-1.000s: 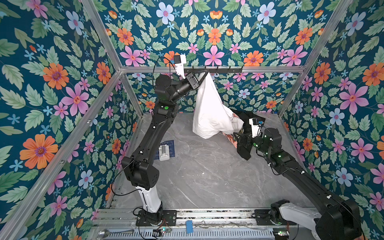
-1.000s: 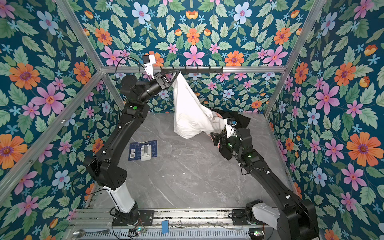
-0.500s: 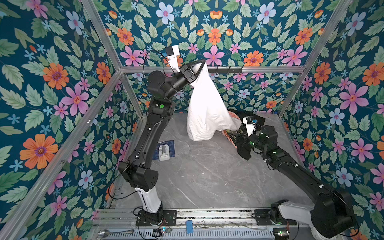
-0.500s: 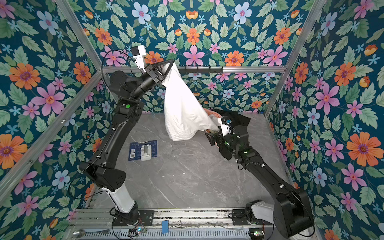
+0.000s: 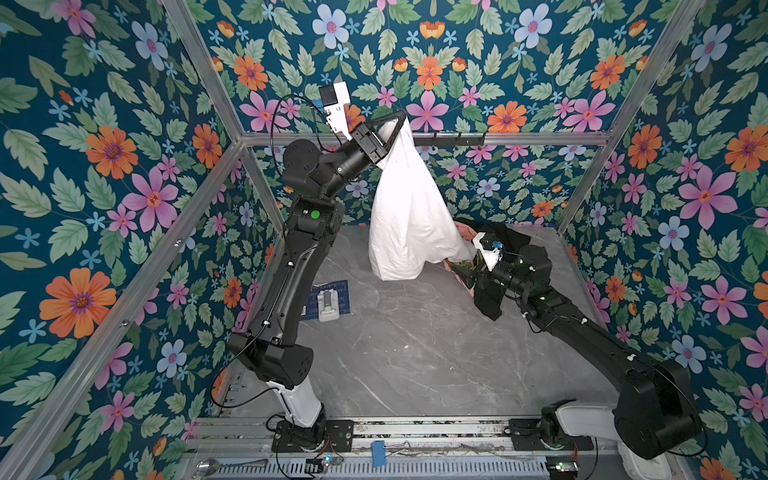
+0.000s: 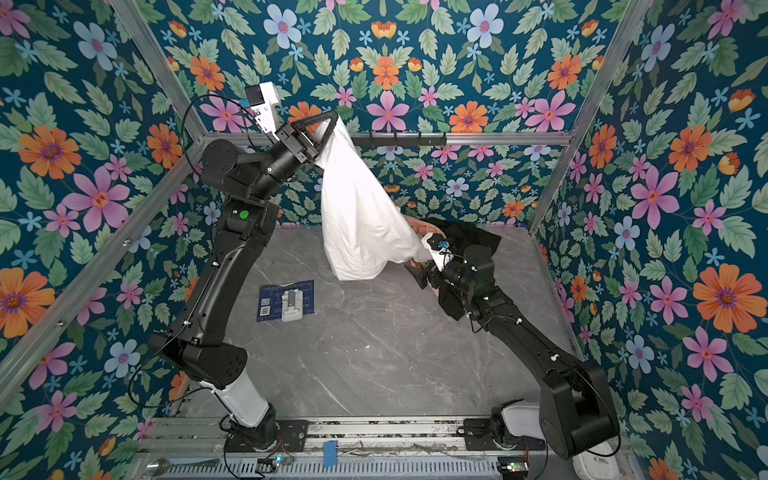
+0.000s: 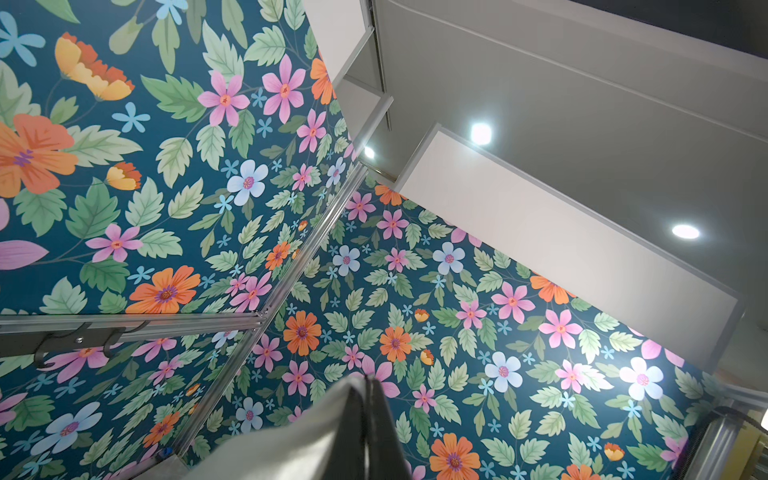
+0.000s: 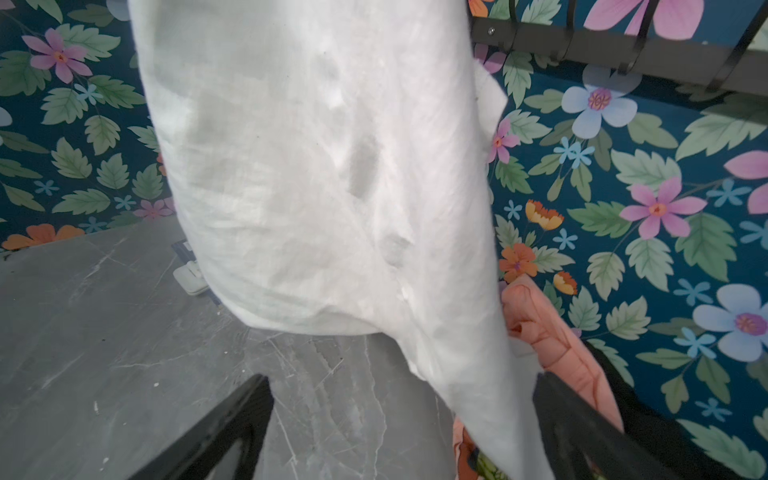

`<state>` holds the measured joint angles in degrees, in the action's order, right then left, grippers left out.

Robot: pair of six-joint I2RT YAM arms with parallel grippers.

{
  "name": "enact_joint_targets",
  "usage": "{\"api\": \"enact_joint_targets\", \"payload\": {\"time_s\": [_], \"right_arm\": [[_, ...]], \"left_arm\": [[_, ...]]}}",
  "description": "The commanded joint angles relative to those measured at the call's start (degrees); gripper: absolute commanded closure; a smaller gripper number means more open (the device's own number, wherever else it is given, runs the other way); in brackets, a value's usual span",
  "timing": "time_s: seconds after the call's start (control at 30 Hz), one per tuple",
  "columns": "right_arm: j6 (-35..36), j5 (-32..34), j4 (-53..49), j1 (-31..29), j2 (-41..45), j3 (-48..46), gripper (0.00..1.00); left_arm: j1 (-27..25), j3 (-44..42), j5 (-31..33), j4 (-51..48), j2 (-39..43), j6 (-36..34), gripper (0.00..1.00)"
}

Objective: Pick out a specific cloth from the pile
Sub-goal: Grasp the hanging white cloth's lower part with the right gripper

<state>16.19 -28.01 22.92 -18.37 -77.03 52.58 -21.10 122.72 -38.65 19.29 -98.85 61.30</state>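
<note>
The cloth (image 5: pixel 409 216) (image 6: pixel 357 224) is plain white and hangs in a long drape from my left gripper (image 5: pixel 400 119) (image 6: pixel 332 119), which is shut on its top corner high up by the back rail. The left wrist view shows the shut left gripper (image 7: pixel 368 379) with white cloth (image 7: pixel 291 449) beside its fingers. The cloth's lower tail (image 8: pixel 478 395) still reaches the pile, running between the fingers of my open right gripper (image 8: pixel 399 378) (image 5: pixel 466 275). The pile at the back right shows a peach-pink shirt (image 8: pixel 552 332) (image 5: pixel 462 228) and a black garment (image 5: pixel 511 237) (image 6: pixel 471 237).
A blue card with a white device (image 5: pixel 330 300) (image 6: pixel 291 304) lies on the grey marble table (image 5: pixel 415 353) near the left arm. A black hook rail (image 5: pixel 453 139) runs along the back frame bar. Flowered walls close in three sides.
My left gripper has risen and swung left with the cloth, pulling more of it off the pile. The right gripper has stayed open at the pile's front edge.
</note>
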Motion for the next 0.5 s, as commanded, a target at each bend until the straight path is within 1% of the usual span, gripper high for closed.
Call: {"api": "enact_joint_targets", "payload": {"time_s": [0.0, 0.1, 0.17, 0.2, 0.23, 0.27, 0.33, 0.4, 0.47], "right_arm": [[3.9, 2.0, 2.1, 0.2, -4.0, 3.0, 0.01], [4.5, 0.9, 2.9, 0.4, -10.1, 6.8, 0.01], [3.3, -2.1, 4.1, 0.3, -13.9, 8.8, 0.01], [2.1, -3.5, 4.9, 0.2, -15.3, 9.4, 0.03], [0.3, -5.5, 6.1, -0.2, -16.7, 9.8, 0.08], [-1.2, -7.7, 7.6, -0.7, -17.4, 10.0, 0.15], [-2.8, -9.6, 9.7, -2.1, -20.9, 9.8, 0.25], [-3.0, -9.8, 10.2, -3.7, -22.0, 9.7, 0.28], [-3.4, -10.0, 10.8, -5.1, -22.8, 9.6, 0.34]], "left_arm": [[0.0, 0.3, 0.2, 2.7, 0.7, 0.1, 1.00], [0.0, 0.4, 0.2, 2.9, 0.8, 0.2, 1.00], [0.1, 0.4, 0.2, 2.9, 0.8, 0.1, 1.00], [0.1, 0.4, 0.2, 2.9, 0.8, 0.2, 1.00], [0.0, 0.3, 0.2, 2.9, 0.8, 0.1, 1.00], [0.1, 0.3, 0.2, 2.9, 0.8, 0.1, 1.00], [0.1, 0.3, 0.2, 2.8, 1.0, 0.1, 1.00], [0.1, 0.2, 0.3, 2.5, 1.2, -0.2, 1.00], [0.1, 0.0, 0.5, 2.0, 1.4, -0.7, 1.00]]}}
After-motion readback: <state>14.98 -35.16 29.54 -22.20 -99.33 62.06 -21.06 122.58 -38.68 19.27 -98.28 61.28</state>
